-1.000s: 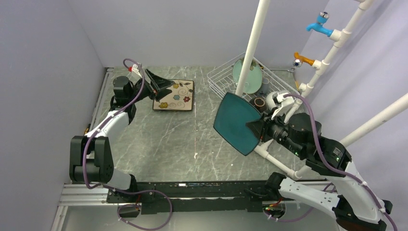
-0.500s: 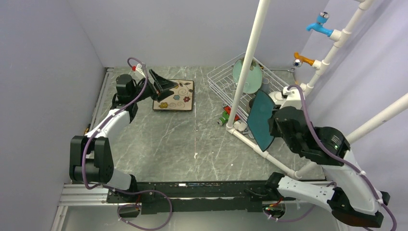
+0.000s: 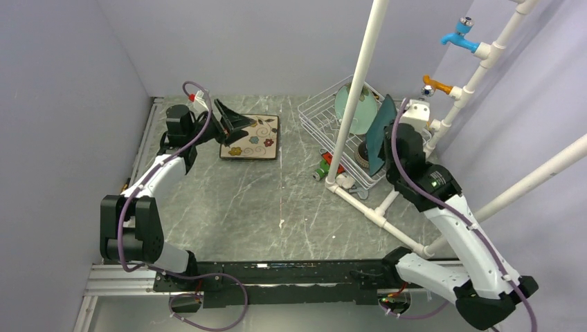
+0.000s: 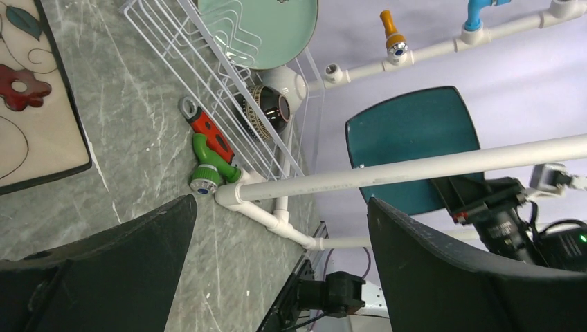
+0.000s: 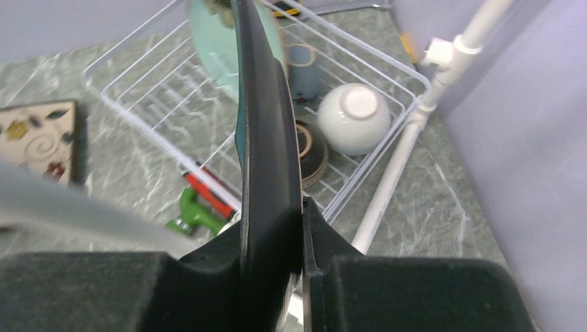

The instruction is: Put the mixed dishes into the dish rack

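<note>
Currently the right gripper [image 3: 389, 142] is clenched on the teal plate [image 3: 379, 135], gripping it at the plate's near rim. The plate stands on edge and extends away from the gripper, over the right part of the rack [image 3: 311, 117]. Whether its lower rim touches the wires cannot be told.

The rack stands at the far right of the surface [image 3: 277, 200], behind a white pipe frame [image 3: 360, 83]. Inside the rack:
- a green plate [image 5: 208, 48] stands upright, just left of the teal plate;
- a mug [image 5: 301, 62] sits to the right of the green plate;
- a white bowl [image 5: 353, 117] lies upside down at the right side;
- a brown bowl [image 5: 311, 152] lies tilted beside it.

Red and green items [image 3: 322, 169] lie on the surface at the rack's near left corner.

The left gripper [image 3: 232, 123] is released, jaws wide apart, at the far left corner of the flowered plate [image 3: 250, 137], which lies flat at the far left, well apart from the rack.
</note>
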